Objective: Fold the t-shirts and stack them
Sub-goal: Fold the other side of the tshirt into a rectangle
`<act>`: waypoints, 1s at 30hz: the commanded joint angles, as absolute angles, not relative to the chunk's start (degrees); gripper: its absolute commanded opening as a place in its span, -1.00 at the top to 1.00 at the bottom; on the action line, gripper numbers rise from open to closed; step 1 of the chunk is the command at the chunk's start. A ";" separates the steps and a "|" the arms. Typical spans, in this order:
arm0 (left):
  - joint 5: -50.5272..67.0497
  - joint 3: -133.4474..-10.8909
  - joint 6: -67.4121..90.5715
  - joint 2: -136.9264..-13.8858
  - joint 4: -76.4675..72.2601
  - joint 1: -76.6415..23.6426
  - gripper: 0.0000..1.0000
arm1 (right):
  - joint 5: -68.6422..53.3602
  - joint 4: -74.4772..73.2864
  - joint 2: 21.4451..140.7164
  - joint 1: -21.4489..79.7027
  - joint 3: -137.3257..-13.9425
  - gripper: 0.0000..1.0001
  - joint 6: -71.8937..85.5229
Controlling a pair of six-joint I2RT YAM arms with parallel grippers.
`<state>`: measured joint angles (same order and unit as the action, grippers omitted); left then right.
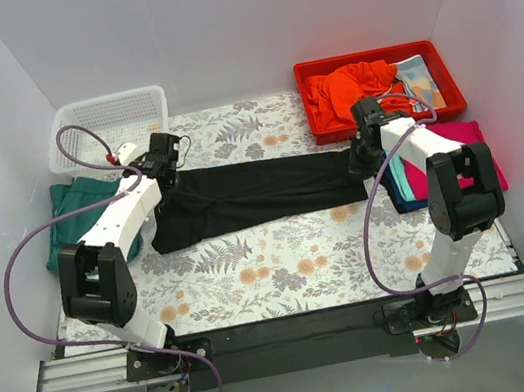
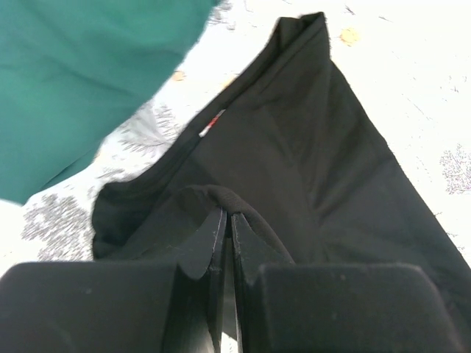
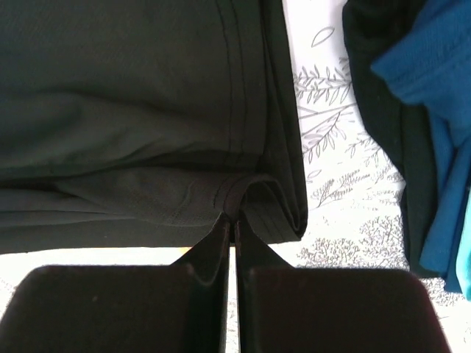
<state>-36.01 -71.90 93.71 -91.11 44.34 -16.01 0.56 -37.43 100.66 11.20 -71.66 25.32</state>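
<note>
Now the long black soft-cloth t-shirt (image 1: 251, 193) lies spread across the floral table covering (image 1: 284, 263), between the arms. Left gripper (image 2: 227, 219) and right gripper (image 3: 231, 220) each pinch one of its ends. It is probably light and limp; the edges give the best hold.

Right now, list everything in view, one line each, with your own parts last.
black t-shirt: one, black, stretched across the middle
green t-shirt: one, dark green, left edge
folded shirt stack: one, magenta on top, teal and dark layers beneath, right edge
red tray: one, red, far right corner
orange garment: one, orange, crumpled in the red tray
white basket: one, white, far left corner
floral table covering: one, white with grey and orange print, tabletop
left end effector: one, black, shut on the black t-shirt's left end
right end effector: one, black, shut on its right end
</note>
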 commanded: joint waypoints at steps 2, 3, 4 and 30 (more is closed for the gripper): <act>-34.02 -75.67 88.95 -94.83 39.12 -14.94 1.00 | 1.58 -37.79 103.01 10.81 -75.06 0.97 26.37; -33.49 -76.46 88.34 -96.49 38.94 -14.85 1.00 | 1.67 -37.88 103.44 10.81 -75.32 0.97 26.45; -33.23 -76.99 87.98 -97.29 38.67 -14.85 1.00 | 1.76 -37.79 103.62 10.72 -75.41 0.97 26.46; -32.17 -87.45 86.13 -109.42 35.33 -11.43 0.94 | -5.27 -36.39 103.98 9.84 -78.50 -0.05 22.94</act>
